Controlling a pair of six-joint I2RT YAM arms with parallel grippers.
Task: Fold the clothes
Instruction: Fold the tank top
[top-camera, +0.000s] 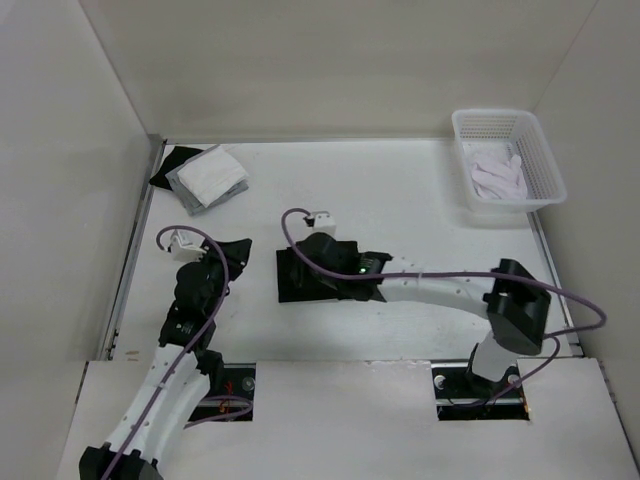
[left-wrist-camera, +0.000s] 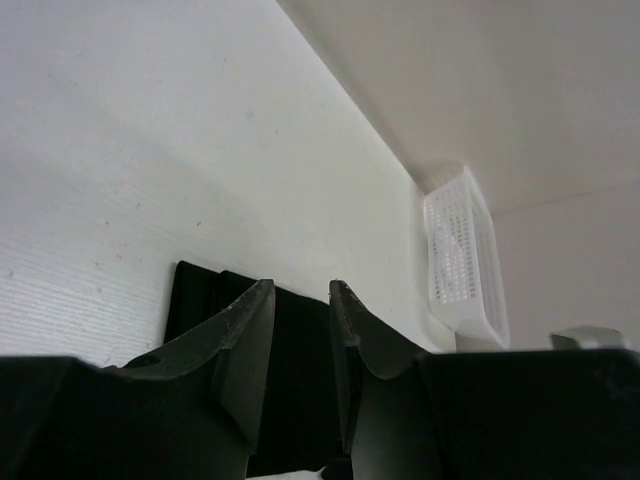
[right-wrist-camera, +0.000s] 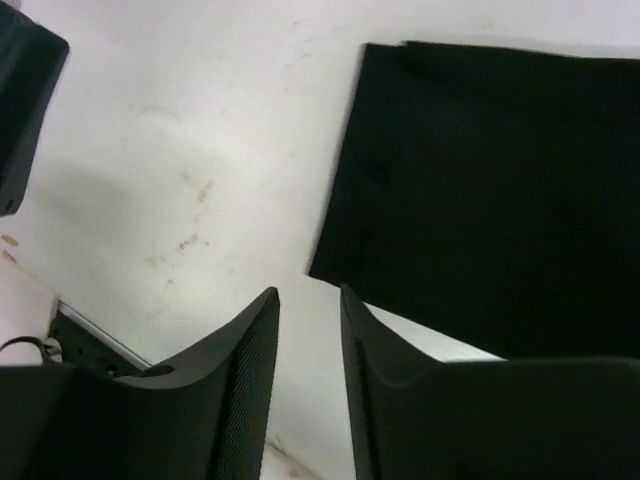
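Note:
The clothes are one black garment (top-camera: 292, 280), folded into a flat rectangle on the white table (top-camera: 400, 190). My right gripper (top-camera: 332, 272) hangs over it. In the right wrist view that gripper (right-wrist-camera: 308, 292) is open, with only bare table between its fingers. One corner of the black garment (right-wrist-camera: 500, 180) lies just beyond the fingertips. My left gripper (top-camera: 238, 252) stands to the garment's left. In the left wrist view it (left-wrist-camera: 302, 290) is open and holds nothing, and the black garment (left-wrist-camera: 195, 300) lies flat beyond its fingers.
A small pile of white, grey and black cloth (top-camera: 205, 175) lies at the back left. A white mesh basket (top-camera: 545, 165) with white garments stands at the back right, the basket (left-wrist-camera: 460, 260) also showing in the left wrist view. Walls close in the table's sides.

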